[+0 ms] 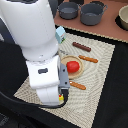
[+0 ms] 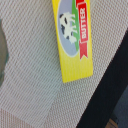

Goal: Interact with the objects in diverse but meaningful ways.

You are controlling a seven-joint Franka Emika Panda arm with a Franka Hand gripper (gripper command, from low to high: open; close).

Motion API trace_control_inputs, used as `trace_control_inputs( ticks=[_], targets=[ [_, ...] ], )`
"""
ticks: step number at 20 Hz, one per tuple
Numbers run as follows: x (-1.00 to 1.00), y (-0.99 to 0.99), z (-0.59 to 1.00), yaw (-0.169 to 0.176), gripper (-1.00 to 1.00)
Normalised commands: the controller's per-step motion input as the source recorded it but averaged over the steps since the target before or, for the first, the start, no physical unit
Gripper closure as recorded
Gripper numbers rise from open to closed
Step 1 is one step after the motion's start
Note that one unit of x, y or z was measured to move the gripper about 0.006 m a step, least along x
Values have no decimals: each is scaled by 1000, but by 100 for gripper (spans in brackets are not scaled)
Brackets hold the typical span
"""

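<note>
The yellow butter box (image 2: 75, 37), with a cow picture and a red "BUTTER" ribbon, lies flat on the woven mat (image 2: 35, 90) right under the wrist camera. No fingers show in the wrist view, and in the exterior view the white arm (image 1: 40, 50) hides the gripper. The red tomato (image 1: 73, 66) sits on the tan plate (image 1: 66, 60). The brown sausage stick (image 1: 81, 47) lies on the mat beyond the plate. The pale blue milk carton (image 1: 60, 34) stands at the mat's far edge beside the arm. Two grey pots (image 1: 68, 10) (image 1: 92, 13) stand on the brown surface at the back.
Two orange sticks lie on the mat, one beyond the plate (image 1: 88, 59) and one in front of it (image 1: 77, 85). A tan bowl (image 1: 123, 17) stands at the back on the exterior view's right. Dark table (image 1: 117, 85) surrounds the mat; its edge shows beside the butter box (image 2: 112, 75).
</note>
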Motion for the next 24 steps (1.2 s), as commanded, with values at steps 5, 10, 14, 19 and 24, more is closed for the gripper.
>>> trace_control_inputs(
  ticks=[5,10,14,19,24],
  targets=[
    [773,-320,-18,0,-100],
    [605,-372,-34,6,-100],
    [361,-26,-124,47,-100],
    [113,114,-152,51,-100],
    [49,2,-254,48,-100]
  ],
)
